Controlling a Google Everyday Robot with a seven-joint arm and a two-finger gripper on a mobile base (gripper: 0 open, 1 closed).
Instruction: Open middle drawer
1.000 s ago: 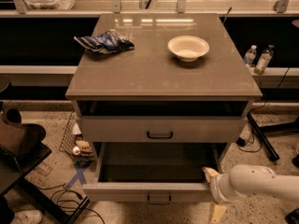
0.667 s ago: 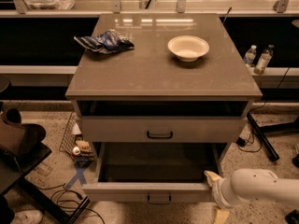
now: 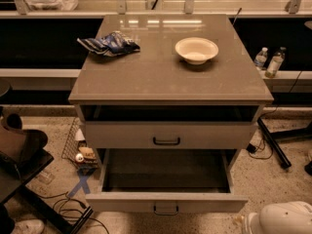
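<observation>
Floor (image 3: 285,182) — end effector (image 3: 244,222) low right; middle drawer (image 3: 165,202) open

Cabinet top (image 3: 161,77) glossy; tool (image 3: 246,223) bottom right, perhaps smooth plastic.

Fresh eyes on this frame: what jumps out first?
The middle drawer, pulled far out toward the camera, dark inside showing. Then the white bowl and crumpled blue bag on the cabinet top. The robot's white arm sits bottom right; its gripper is out of view.
</observation>
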